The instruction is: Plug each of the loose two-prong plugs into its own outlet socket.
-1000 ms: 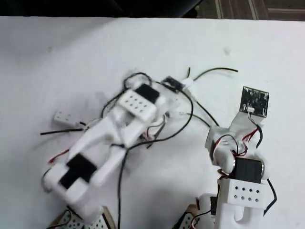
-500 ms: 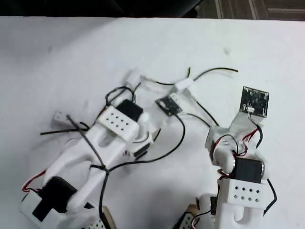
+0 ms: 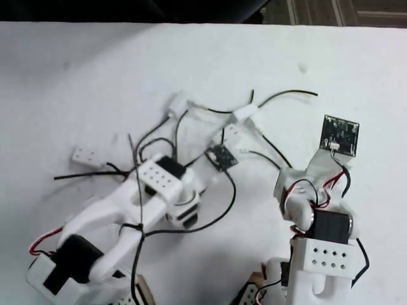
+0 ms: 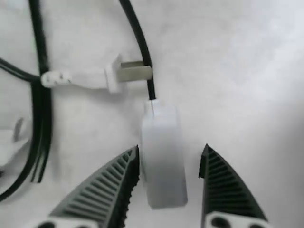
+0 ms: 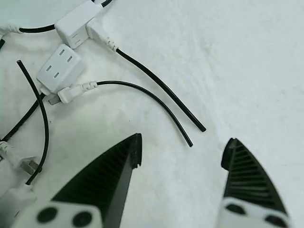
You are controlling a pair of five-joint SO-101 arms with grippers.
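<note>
In the left wrist view my left gripper [image 4: 168, 151] stands open astride a white outlet socket block [image 4: 162, 161] lying on the table, its black cord [image 4: 137, 38] running away from it. A loose white two-prong plug [image 4: 102, 78] lies just beyond the block, its prongs bare. My right gripper [image 5: 185, 145] is open over bare table. Ahead of it lie a white socket [image 5: 76, 21] with a plug [image 5: 99, 29] at its end, and a second socket [image 5: 59, 66] with a plug [image 5: 71, 92] beside it. From above, sockets show at mid-table [image 3: 245, 113] and far left [image 3: 87, 155].
Black cords [image 3: 280, 95] loop across the middle of the white table [image 3: 76, 76]. Two free cord ends [image 5: 197, 133] lie near my right gripper. The left arm [image 3: 121, 216] stretches from the near-left corner; the right arm [image 3: 321, 235] stands at the near right.
The left arm has drawn back toward the near-left, uncovering the sockets and plugs at mid-table. The right arm has kept still.
</note>
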